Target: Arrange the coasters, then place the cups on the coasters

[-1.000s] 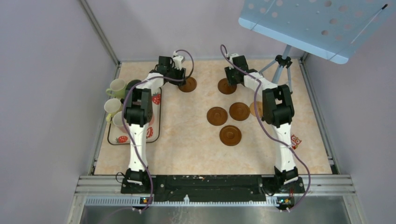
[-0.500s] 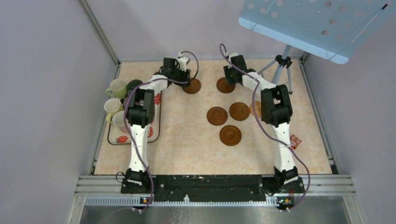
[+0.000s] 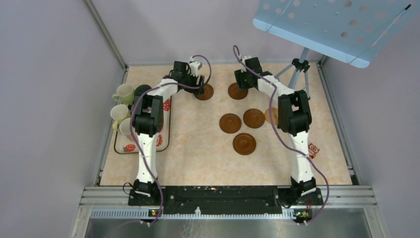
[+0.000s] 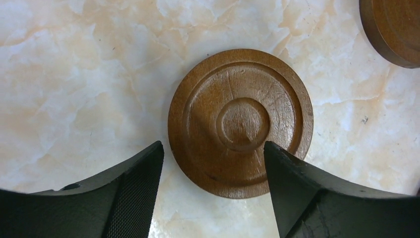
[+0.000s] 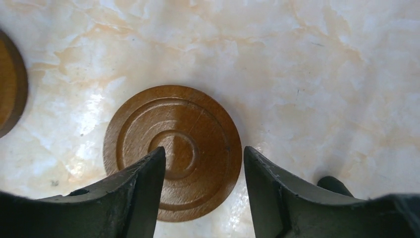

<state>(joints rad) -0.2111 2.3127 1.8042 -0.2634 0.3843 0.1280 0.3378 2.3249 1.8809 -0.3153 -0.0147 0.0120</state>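
**Top view:** The left gripper (image 3: 199,88) is hovering at 11 o'clock on the table (image 3: 198,158), over a dark brown coaster (image 3: 205,93). The right gripper (image 3: 241,83) is hovering near 12 o'clock over a second dark brown coaster (image 3: 236,92). The two discs are lying apart. Three more coasters (image 3: 244,144) are sitting clustered just off centre toward 3 o'clock. A tan coaster (image 3: 270,115) is peeking out from behind the right arm beside them. The cups (image 3: 124,92) are crowding at the strawberry tray (image 3: 130,148) at 9 o'clock.

**Left wrist:** The fingers (image 4: 129,193) are standing well apart, clamping nothing. The coaster is lying flat on the marble beneath them, and one finger is overlapping its rim at 4 o'clock. Another coaster's edge (image 4: 393,29) is showing at 2 o'clock.

**Right wrist:** The fingers (image 5: 133,198) are parted by a narrower gap, holding nothing. Only the left tip is overlapping the flat coaster's 6 o'clock half, though contact cannot be told. A sliver of a neighbouring coaster (image 5: 10,84) is showing at 9 o'clock.
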